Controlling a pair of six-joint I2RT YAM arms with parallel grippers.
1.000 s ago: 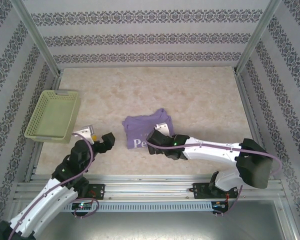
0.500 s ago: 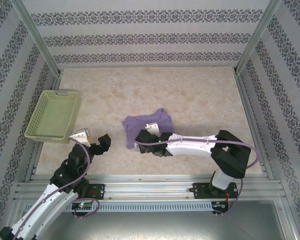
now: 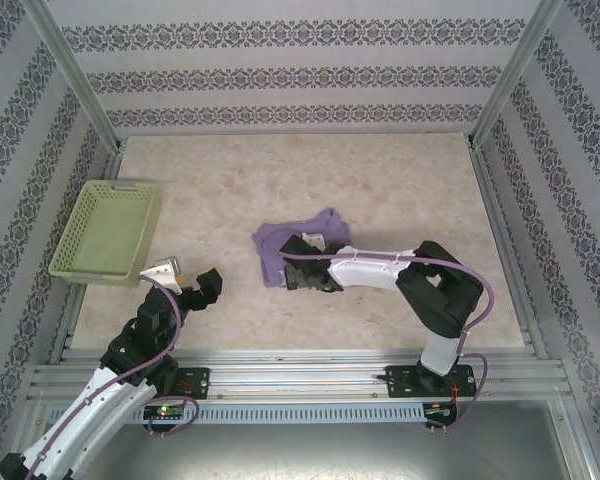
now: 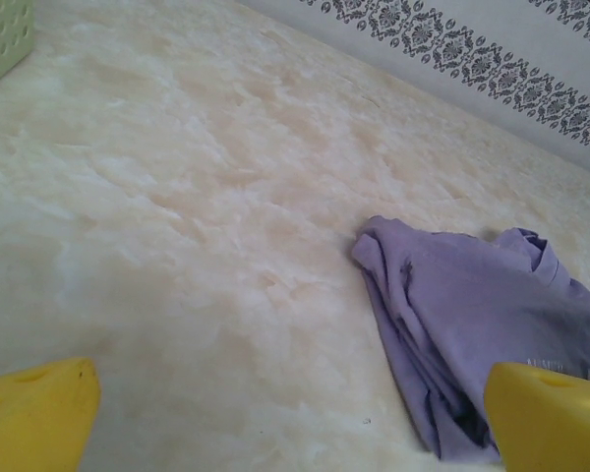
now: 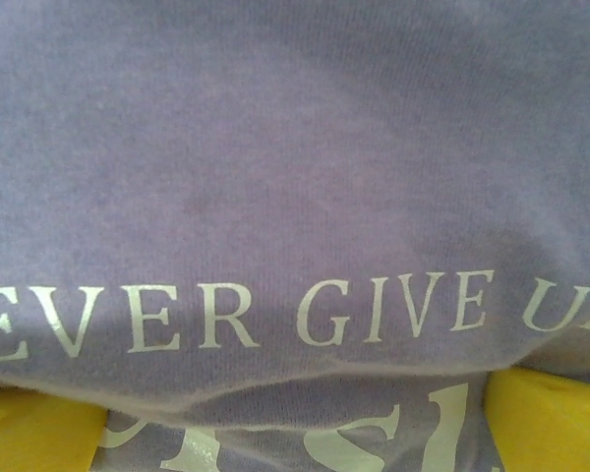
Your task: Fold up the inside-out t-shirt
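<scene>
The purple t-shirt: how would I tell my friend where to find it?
Look at the beige marbled table. Near its middle, to the right of the yellow-green basket, lies the t-shirt. It is the only soft, crumpled purple thing there, and it has white letters printed on it.

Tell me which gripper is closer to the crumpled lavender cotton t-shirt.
Right. The right gripper rests on the lavender t-shirt; the left gripper hangs apart, between it and the yellow-green basket.

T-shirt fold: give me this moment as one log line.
t-shirt: crumpled mid-table | right tool: open, on t-shirt | left tool: open, apart from t-shirt
</scene>
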